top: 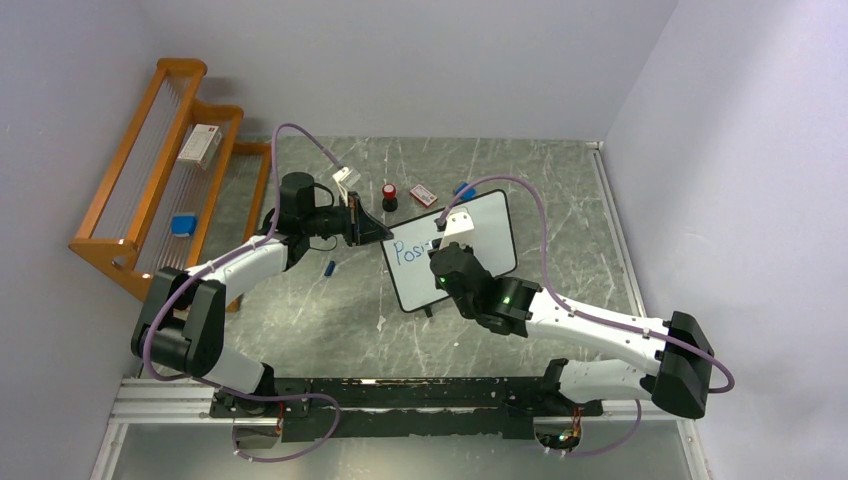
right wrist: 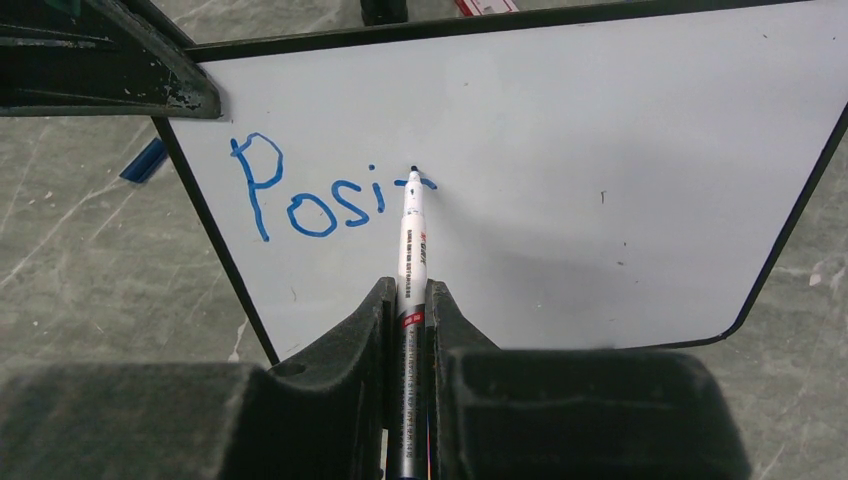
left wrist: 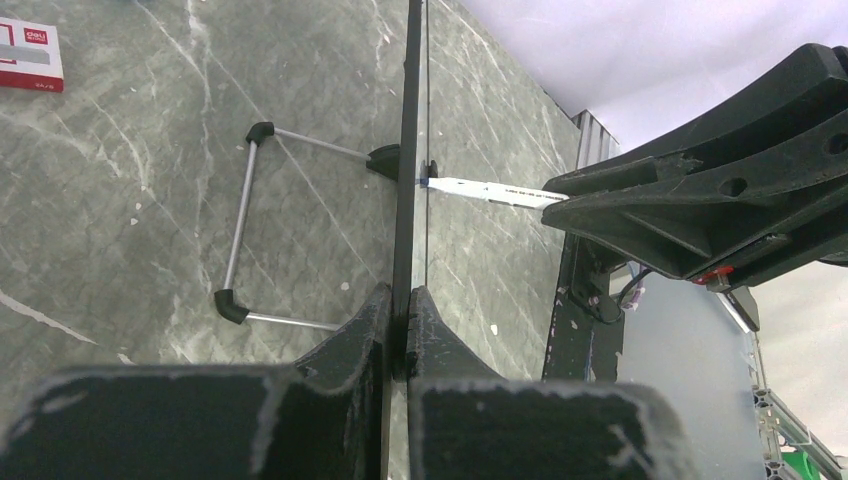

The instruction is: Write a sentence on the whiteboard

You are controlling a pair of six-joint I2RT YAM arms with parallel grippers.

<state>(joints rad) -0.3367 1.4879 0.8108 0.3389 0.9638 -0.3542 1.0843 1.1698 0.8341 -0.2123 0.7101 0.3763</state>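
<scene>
- table (top: 330, 310): grey marbled top, everything below sits on it.
- wooden rack (top: 130, 200): off the table's left side, against the wall, well apart from the work.
- whiteboard (top: 490, 235): mid-table, right of centre, standing up on its long edge. The writing face points toward the right arm. Seen edge-on in the left wrist view (left wrist: 408, 150), face-on in the right wrist view (right wrist: 600, 150).
- left gripper (left wrist: 400, 310): clenched on the whiteboard's left edge near the upper corner, one finger on each face (top: 375, 228).
- right gripper (right wrist: 410, 300): clamped on the marker pen (right wrist: 412, 230), pen body lying between the fingers and pointing at the board. In the top view it sits in front of the board face (top: 447, 252).
- wire stand (left wrist: 240, 240): behind the board, metal rods with black feet flat on the table.
- marker pen tip: touching the board face (left wrist: 490, 190), at the cross stroke of a part-formed letter.
- sentence (right wrist: 320, 195): blue, one line, upper-left area of the board. Reads "Posi" plus the started stroke (top: 410, 250).
- red-and-white box (top: 423, 194): on the table just behind the board.
- red-capped bottle (top: 389, 195): beside that box, to its left.
- blue cap (top: 329, 268): loose on the table, left of the board.
</scene>
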